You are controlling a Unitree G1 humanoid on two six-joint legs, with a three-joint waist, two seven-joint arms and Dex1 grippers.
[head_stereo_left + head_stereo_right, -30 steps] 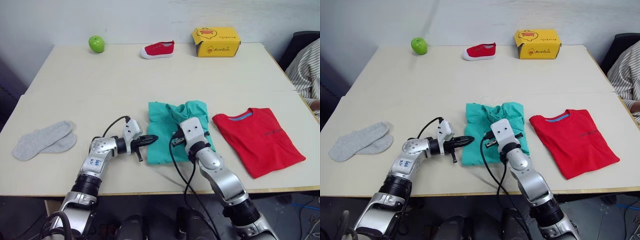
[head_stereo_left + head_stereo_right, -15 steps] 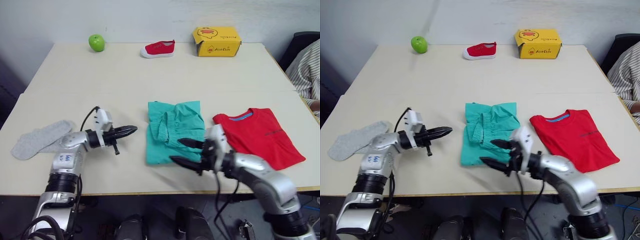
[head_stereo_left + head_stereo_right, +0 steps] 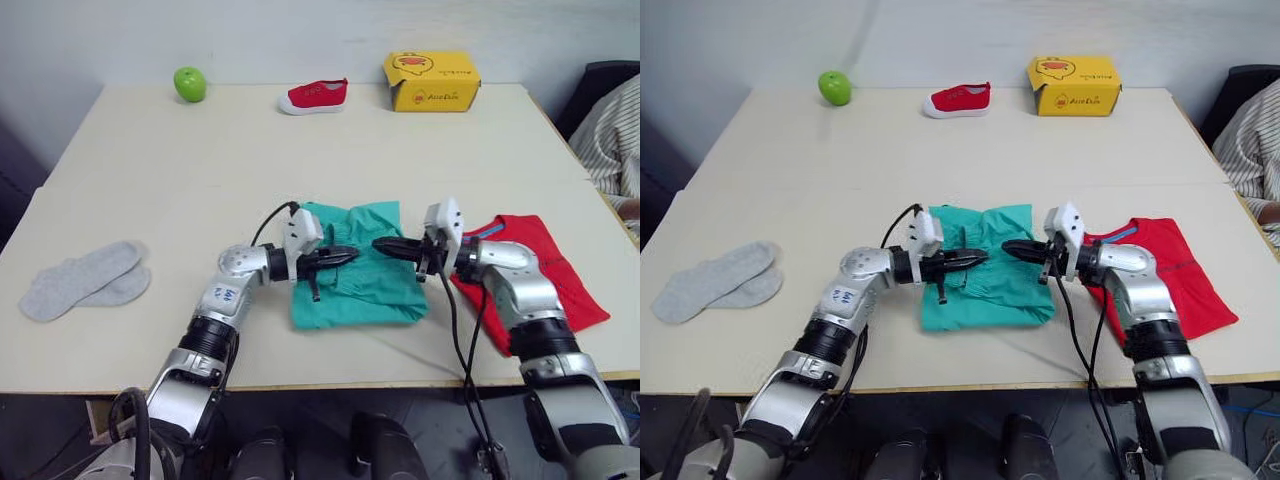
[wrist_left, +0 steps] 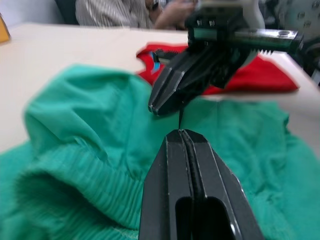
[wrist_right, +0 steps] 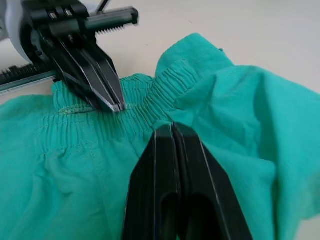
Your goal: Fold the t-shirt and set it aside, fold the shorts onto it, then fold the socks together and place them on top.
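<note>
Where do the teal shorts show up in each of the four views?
Left eye view: the shorts lie at the table's near centre, between the gripper tips.
Right eye view: same spot, left of the t-shirt.
Left wrist view: they spread beneath the left gripper.
Right wrist view: their gathered waistband lies ahead of the right gripper.
Shared landmark: the two gripper tips facing each other.

You are reaching both arms inward so the 2 grippers are pointing at each other, tips close together but not touching. Your left gripper is lying roughly level at the end of a bent left arm, its 2 black fingers pressing flat together with no gap and nothing between them. Your right gripper is coming in from the opposite side, forearm angling down to the elbow, and its fingers are likewise pressing closed and empty.
</note>
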